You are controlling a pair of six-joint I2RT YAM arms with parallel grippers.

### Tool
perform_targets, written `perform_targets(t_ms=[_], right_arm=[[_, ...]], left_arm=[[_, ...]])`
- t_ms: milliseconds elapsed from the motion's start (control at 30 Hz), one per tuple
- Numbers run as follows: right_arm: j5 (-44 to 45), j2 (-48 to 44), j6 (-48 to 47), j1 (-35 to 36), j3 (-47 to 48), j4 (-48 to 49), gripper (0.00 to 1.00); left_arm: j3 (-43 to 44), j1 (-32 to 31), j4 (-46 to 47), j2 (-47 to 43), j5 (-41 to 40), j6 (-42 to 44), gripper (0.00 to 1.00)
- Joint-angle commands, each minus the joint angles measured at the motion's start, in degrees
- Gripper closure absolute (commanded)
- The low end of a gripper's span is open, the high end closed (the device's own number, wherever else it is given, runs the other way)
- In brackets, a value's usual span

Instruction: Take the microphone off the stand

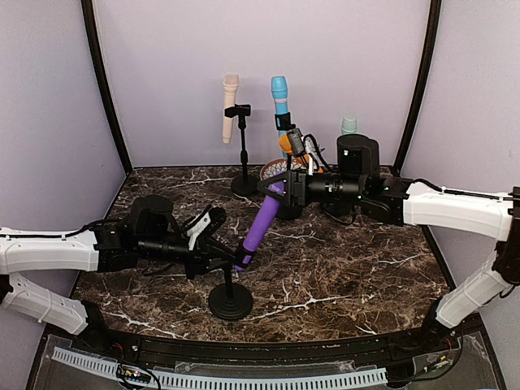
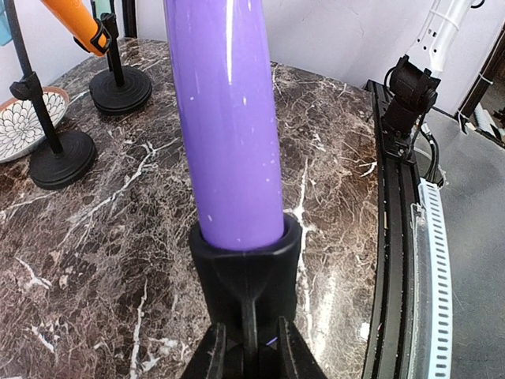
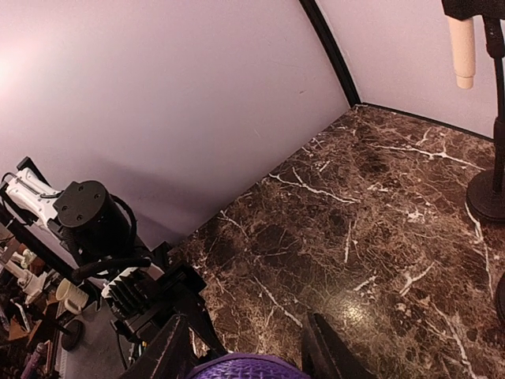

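Observation:
A purple microphone (image 1: 264,223) leans up to the right in the black clip (image 2: 246,272) of a stand with a round base (image 1: 230,303) at the table's front centre. My left gripper (image 1: 231,262) comes in from the left and is shut on the clip's thin stem just below the cup; in the left wrist view the fingers (image 2: 213,355) pinch that stem with the microphone body (image 2: 225,118) rising above. My right gripper (image 1: 280,193) is shut on the microphone's upper end. Its meshed purple head (image 3: 241,368) sits between the fingers (image 3: 170,351).
Behind stand a cream microphone (image 1: 231,106) and a blue one (image 1: 280,97), each on its own stand, an orange microphone (image 1: 286,145), a patterned bowl (image 1: 275,169) and a teal object (image 1: 348,124). The purple walls close the back and sides.

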Motion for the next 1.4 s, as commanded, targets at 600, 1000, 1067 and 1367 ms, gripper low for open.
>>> perform_targets(t_ms=[600, 1000, 1067, 1367], right_arm=[[31.06, -17.39, -2.19, -6.92, 6.74, -18.31, 0.75], [26.48, -21.98, 3.26, -32.47, -7.37, -37.01, 0.76], [19.64, -21.41, 4.43, -38.06, -11.00, -35.15, 0.75], [6.71, -13.77, 7.25, -54.81, -23.70, -24.08, 0.64]], left_arm=[[1.67, -1.85, -9.21, 2.20, 2.36, 1.52, 1.00], [-0.80, -1.81, -14.89, -5.03, 6.42, -5.09, 1.00], [-0.76, -1.78, -14.40, -4.89, 5.98, -5.50, 1.00], [1.91, -1.80, -11.61, -3.95, 7.42, -10.45, 0.34]])
